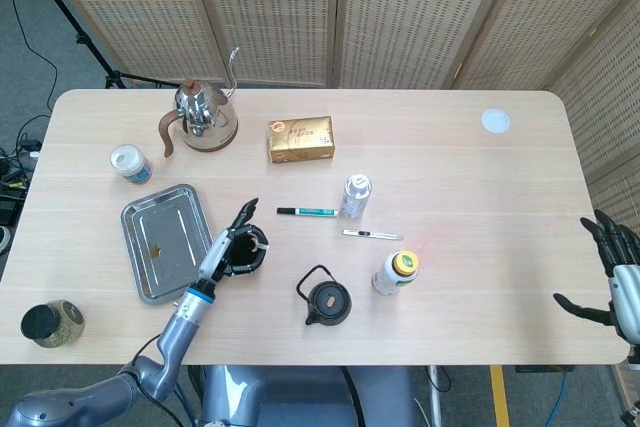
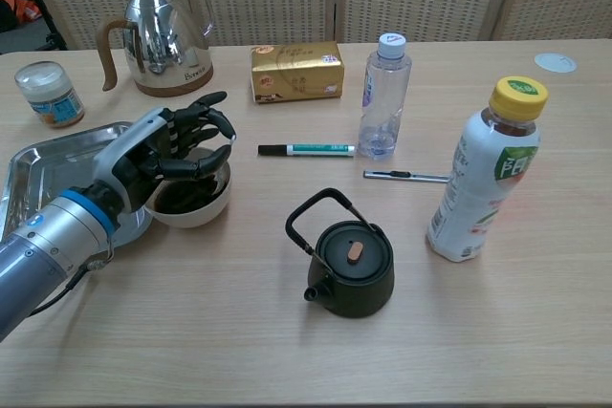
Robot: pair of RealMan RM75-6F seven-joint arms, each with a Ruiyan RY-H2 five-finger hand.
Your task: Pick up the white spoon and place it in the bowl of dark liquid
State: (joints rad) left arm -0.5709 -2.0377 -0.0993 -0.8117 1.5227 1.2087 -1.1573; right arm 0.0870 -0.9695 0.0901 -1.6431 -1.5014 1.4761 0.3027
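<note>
Left hand (image 2: 167, 155) hovers over the bowl of dark liquid (image 2: 191, 200), thumb and finger pinched together, holding the white spoon. White spoon mostly hidden by the hand. Judged step: not certain from these frames. Right hand (image 1: 612, 282) idle at 3 o'clock, spread, empty.
</note>
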